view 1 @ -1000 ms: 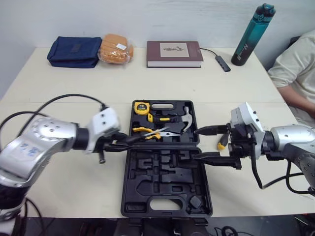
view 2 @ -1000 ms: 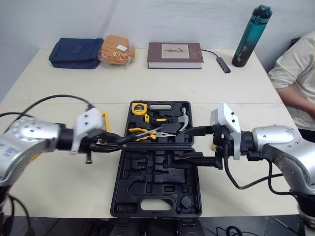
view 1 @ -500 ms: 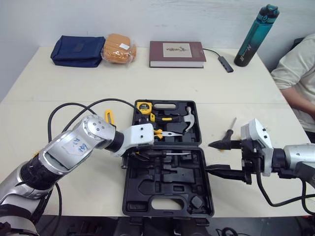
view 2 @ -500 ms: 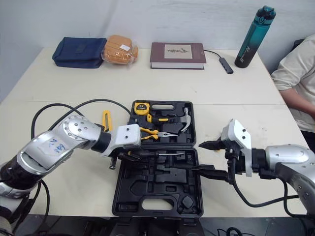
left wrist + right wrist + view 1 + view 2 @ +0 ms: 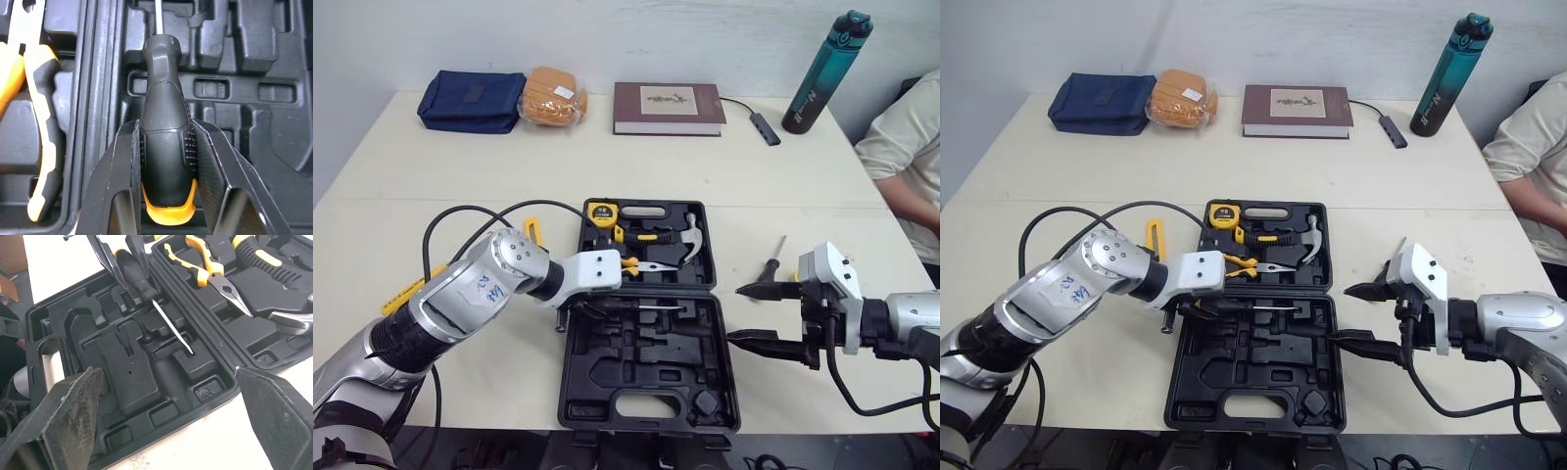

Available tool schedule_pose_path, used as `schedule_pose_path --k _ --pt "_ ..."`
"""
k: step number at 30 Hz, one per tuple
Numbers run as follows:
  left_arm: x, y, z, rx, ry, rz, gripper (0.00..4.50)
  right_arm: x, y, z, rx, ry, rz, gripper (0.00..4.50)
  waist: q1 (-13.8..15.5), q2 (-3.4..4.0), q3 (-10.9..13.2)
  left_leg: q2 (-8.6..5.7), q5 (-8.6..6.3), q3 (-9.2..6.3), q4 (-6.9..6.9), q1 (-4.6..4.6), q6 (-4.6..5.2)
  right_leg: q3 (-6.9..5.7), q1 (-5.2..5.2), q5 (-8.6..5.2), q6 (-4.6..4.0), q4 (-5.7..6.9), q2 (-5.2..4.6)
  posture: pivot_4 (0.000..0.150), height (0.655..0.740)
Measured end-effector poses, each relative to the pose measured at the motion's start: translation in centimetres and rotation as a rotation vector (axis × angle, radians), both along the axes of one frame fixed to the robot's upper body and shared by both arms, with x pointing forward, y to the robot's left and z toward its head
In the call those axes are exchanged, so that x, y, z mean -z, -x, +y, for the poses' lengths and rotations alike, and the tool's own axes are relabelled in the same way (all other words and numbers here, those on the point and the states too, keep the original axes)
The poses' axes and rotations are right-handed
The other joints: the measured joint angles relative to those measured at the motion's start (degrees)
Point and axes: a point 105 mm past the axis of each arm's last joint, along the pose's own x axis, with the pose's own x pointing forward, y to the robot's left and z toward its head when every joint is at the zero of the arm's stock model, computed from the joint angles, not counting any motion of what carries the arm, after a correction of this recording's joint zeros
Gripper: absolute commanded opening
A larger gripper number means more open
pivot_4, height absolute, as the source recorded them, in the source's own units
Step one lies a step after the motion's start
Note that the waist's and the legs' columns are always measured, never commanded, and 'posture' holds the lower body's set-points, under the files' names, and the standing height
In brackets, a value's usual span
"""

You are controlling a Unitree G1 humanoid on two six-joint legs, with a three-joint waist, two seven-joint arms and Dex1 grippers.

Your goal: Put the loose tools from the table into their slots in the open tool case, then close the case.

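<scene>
No lettering can be read clearly. White print runs up the teal bottle [image 5: 826, 59] at the table's [image 5: 558, 166] far right corner, too small to make out. Blue handwritten marks on the left arm's silver shell [image 5: 475, 291] are illegible. So are the cover panel of the book [image 5: 668, 106] at the far edge, the white label on the bread bag [image 5: 548, 93] beside it, and the yellow tape measure's [image 5: 600, 211] face.

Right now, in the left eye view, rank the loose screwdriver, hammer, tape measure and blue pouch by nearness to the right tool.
1. Loose screwdriver, on the table beside the right tool.
2. Hammer, in the case's far half.
3. Tape measure, case's far-left corner.
4. Blue pouch, table's far left.
</scene>
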Motion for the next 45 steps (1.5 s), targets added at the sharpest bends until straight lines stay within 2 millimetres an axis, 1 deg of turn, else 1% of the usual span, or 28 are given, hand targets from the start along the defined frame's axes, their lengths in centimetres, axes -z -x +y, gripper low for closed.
schedule_pose_path --k 9,11,13,16,18,21,22,24,26,30,31,37,42,45 --pt "0.5 -0.2 -0.4 0.033 -0.008 -0.039 0.83 -0.2 -0.2 0.1 -0.001 0.003 -0.014 4.50 0.1 0.00 0.0 0.00 -0.02 -0.04 0.14 0.01 0.03 -0.03 0.11 0.01 0.02 0.01 -0.01 0.150 0.7400" --pt "0.5 -0.4 -0.4 0.034 -0.004 -0.039 1.86 -0.3 -0.2 0.1 -0.002 0.003 -0.019 4.50 0.1 0.00 0.0 0.00 -0.03 -0.05 0.15 0.04 0.05 -0.04 0.17 0.01 0.02 -0.01 -0.01 0.150 0.7400" --pt "0.5 -0.4 -0.5 0.044 -0.003 -0.043 2.63 -0.3 -0.2 0.1 -0.002 0.003 -0.019 4.50 0.1 0.00 0.0 0.00 -0.04 -0.06 0.15 0.05 0.07 -0.05 0.19 0.02 0.03 -0.02 -0.01 0.150 0.7400" --pt "0.6 0.1 -0.5 0.056 0.007 -0.018 4.00 -0.1 -0.1 0.1 0.000 0.003 -0.011 4.50 0.1 0.00 0.0 0.00 -0.04 -0.08 0.19 0.05 0.07 -0.06 0.21 0.02 0.04 -0.01 -0.02 0.150 0.7400" --pt "0.3 0.2 -0.2 0.048 0.016 -0.016 4.00 0.1 0.0 0.0 0.002 0.003 0.001 4.50 0.1 0.00 0.0 0.01 -0.04 -0.10 0.20 0.05 0.08 -0.07 0.22 0.03 0.06 0.00 -0.02 0.150 0.7400" --pt "-1.2 -0.1 0.2 0.044 0.100 -0.057 4.00 0.3 0.2 0.0 0.003 0.000 0.009 4.50 0.0 0.00 0.0 0.02 -0.04 -0.10 0.21 0.06 0.08 -0.08 0.23 0.03 0.06 0.00 -0.02 0.150 0.7400" --pt "-1.7 -0.4 0.0 0.045 0.174 -0.068 3.73 0.4 0.2 0.1 0.003 -0.008 0.006 4.50 -0.1 0.02 0.0 0.02 -0.04 -0.10 0.21 0.14 0.08 -0.08 0.31 0.03 0.06 -0.02 -0.02 0.150 0.7400" --pt "-1.8 -0.9 -0.3 0.029 0.299 -0.064 3.12 0.2 0.1 0.2 -0.001 -0.019 -0.008 4.50 -0.1 0.02 0.0 0.03 -0.06 -0.14 0.21 0.23 0.10 -0.14 0.44 0.03 0.06 -0.07 -0.02 0.150 0.7400" --pt "-1.1 -1.3 -0.1 0.023 0.413 -0.038 2.20 0.2 0.1 0.2 0.000 -0.019 -0.014 4.50 -0.1 0.02 0.0 0.03 -0.07 -0.14 0.21 0.24 0.11 -0.17 0.45 0.03 0.06 -0.08 -0.02 0.150 0.7400" --pt "0.4 -1.8 1.0 0.022 0.517 -0.027 0.36 -0.1 -0.1 0.4 0.000 -0.022 -0.031 4.50 0.0 0.01 0.0 0.03 -0.07 -0.15 0.21 0.23 0.12 -0.21 0.46 0.04 0.07 -0.09 -0.04 0.150 0.7400" --pt "0.6 -1.8 0.9 0.024 0.530 -0.028 0.04 -0.2 -0.2 0.4 0.000 -0.022 -0.034 4.50 0.0 0.01 0.0 0.03 -0.08 -0.16 0.22 0.21 0.13 -0.23 0.46 0.04 0.08 -0.10 -0.04 0.150 0.7400" --pt "1.3 -2.0 0.3 0.069 0.595 -0.018 0.04 -0.3 -0.3 0.7 -0.004 -0.031 -0.045 4.50 0.1 0.01 0.0 0.01 -0.10 -0.18 0.23 0.19 0.17 -0.29 0.50 0.07 0.12 -0.13 -0.07 0.150 0.7400" --pt "1.8 -1.8 -0.3 0.096 0.582 -0.017 0.04 0.1 -0.3 0.9 -0.009 -0.036 -0.030 4.50 -0.1 0.01 0.0 0.01 -0.10 -0.17 0.24 0.21 0.17 -0.28 0.50 0.07 0.13 -0.12 -0.06 0.150 0.7400" --pt "2.6 -1.8 -0.6 0.103 0.543 -0.005 0.04 0.1 -0.3 1.0 -0.006 -0.034 -0.029 4.50 -0.1 0.01 0.0 0.01 -0.10 -0.17 0.24 0.22 0.17 -0.28 0.50 0.07 0.13 -0.11 -0.06 0.150 0.7400"
